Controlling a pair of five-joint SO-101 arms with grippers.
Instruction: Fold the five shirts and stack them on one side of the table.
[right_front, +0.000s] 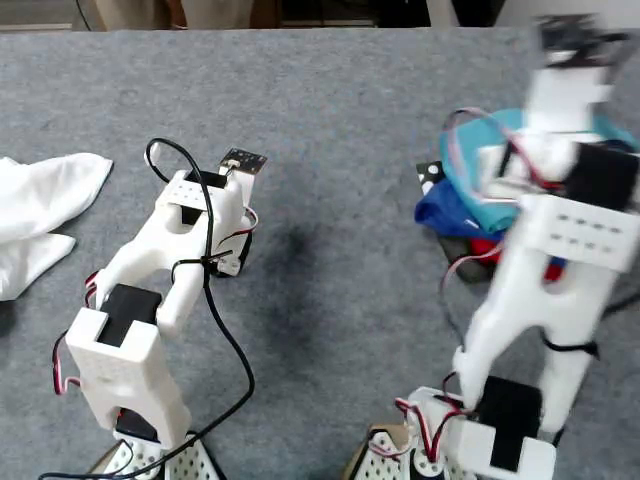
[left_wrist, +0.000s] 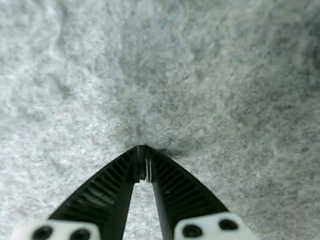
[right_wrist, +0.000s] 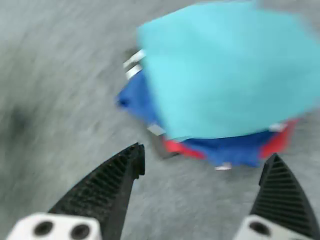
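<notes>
Right jaws gape wide over the stack near the right edge of the surface; a low pass could drag it apart. Left jaws closed, empty.

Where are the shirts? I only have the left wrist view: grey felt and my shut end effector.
Observer: A crumpled white cloth shirt lies at the left edge of the grey felt table, seen from the high view.
Operator: And the others?
Observer: A stack sits on the right side. A turquoise cloth shirt is on top, a blue cloth shirt is under it, and red cloth shows below.
Operator: State of the right end effector?
Observer: The right end effector is open by that stack, with nothing between its fingers.
</notes>
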